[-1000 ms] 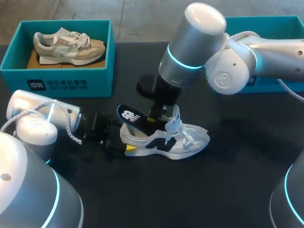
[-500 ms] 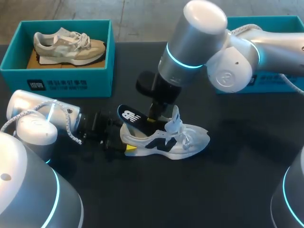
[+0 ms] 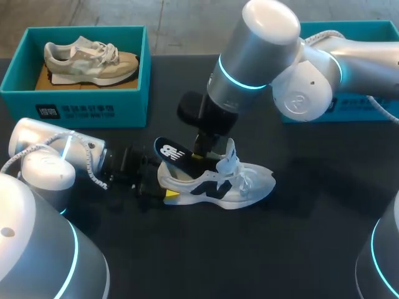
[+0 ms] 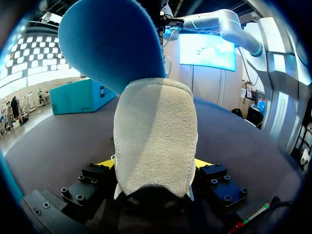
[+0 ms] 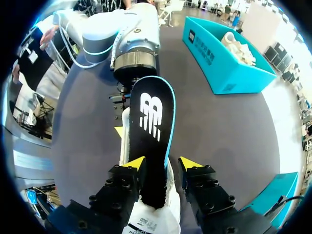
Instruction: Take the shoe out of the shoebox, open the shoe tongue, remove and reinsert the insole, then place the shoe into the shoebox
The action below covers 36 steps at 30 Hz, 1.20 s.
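A white shoe [image 3: 234, 182] with black side marks lies on its sole mid-table, toe to the right. Its black insole [image 3: 173, 153] sticks up and back out of the heel opening. My left gripper [image 3: 163, 188] is at the heel; the left wrist view shows the suede heel [image 4: 156, 131] pressed between both yellow tips, with the insole's blue underside [image 4: 114, 44] above. My right gripper [image 3: 204, 148] hangs over the shoe's opening. In the right wrist view the insole [image 5: 148, 122] runs between its fingers [image 5: 162, 165], with a gap beside one yellow tip, so it is open.
A teal shoebox [image 3: 75, 106] holding a beige shoe [image 3: 90, 61] stands at the back left. A second teal box [image 3: 355, 109] sits at the back right, mostly hidden behind my right arm. Dark tabletop lies bare in front of the shoe.
My right gripper's fingers have parted from the insole and the arm has shifted slightly up. The insole stays propped in the shoe. Left arm and shoe have not moved.
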Motion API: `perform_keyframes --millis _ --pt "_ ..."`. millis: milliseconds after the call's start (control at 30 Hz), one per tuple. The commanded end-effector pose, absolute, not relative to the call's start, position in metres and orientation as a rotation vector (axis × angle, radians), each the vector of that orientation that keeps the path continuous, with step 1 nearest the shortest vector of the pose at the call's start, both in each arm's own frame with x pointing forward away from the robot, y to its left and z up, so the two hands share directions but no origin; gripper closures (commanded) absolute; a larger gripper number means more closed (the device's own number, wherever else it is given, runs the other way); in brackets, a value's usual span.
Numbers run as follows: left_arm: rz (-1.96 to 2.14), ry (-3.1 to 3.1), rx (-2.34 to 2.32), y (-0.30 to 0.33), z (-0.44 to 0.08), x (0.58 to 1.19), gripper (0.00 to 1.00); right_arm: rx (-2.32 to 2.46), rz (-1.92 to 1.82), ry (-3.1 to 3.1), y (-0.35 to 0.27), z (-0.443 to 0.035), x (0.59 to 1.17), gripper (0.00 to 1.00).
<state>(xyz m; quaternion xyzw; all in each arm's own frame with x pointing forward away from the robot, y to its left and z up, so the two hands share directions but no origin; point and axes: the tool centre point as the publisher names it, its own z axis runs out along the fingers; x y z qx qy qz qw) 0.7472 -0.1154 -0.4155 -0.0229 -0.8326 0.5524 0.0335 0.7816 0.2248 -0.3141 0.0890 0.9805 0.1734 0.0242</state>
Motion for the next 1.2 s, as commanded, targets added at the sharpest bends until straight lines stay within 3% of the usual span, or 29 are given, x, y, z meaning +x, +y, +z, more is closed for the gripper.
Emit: perform_keyframes --millis 33,400,1200 --pt "1.696 -2.565 -0.070 -0.114 -0.418 0.747 1.00 0.270 0.540 3.045 0.232 -0.323 0.786 0.66" --pt "1.696 -2.565 -0.070 -0.114 -0.418 0.747 1.00 0.266 0.537 3.056 0.237 -0.324 0.783 1.00" --pt "1.696 -2.565 -0.070 -0.114 -0.418 0.747 1.00 0.318 0.464 2.998 0.215 -0.265 0.765 1.00"
